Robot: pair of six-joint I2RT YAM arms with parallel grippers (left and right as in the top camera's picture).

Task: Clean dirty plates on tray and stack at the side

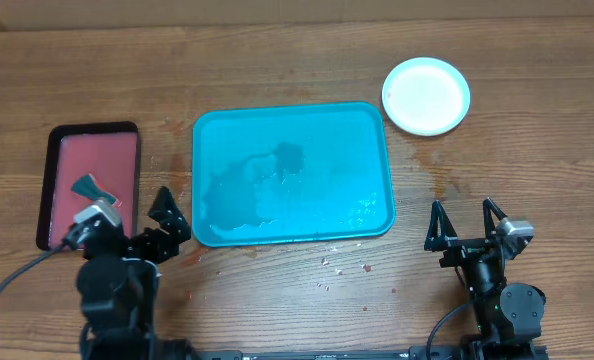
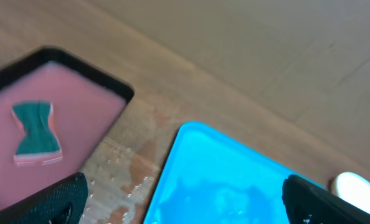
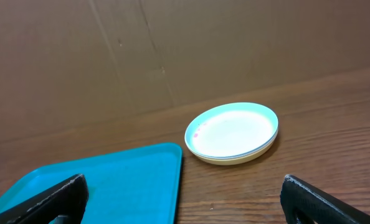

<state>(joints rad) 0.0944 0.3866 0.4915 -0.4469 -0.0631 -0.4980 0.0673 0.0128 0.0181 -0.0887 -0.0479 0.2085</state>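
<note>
Newbie: Plates anywhere close to the jaws right now? Can't make out how many from the overhead.

Regular: Yep, stacked on the wood table, off the turquoise tray, near its far right corner but not touching. Sits well ahead of the right gripper, a bit right of the midline between its jaws. Mint rim on top, yellowish one at the bottom, faint reddish specks by the top one's left edge. Can't count the layers for sure.

Newbie: And the jaws themselves? Pinching anything?

Regular: Nope. Spread wide on both arms, gripping nothing. Left gripper same deal, fingers far apart, hanging close to the tray's near left corner.

Newbie: Tray relative to those jaws?

Regular: Lies dead ahead of the left jaws, filling the gap between them in the wrist view. Ahead and off to the left of the right jaws, with one corner poking in past the left finger. Looks wet, streaks and droplets all over the bottom.

Newbie: Anything else lying around?

Regular: Smaller black-rimmed pinkish tray ahead and left of the left jaws, green sponge flat on it. Few reddish crumbs on the wood between the two grippers, just short of the turquoise tray's near edge.
</note>
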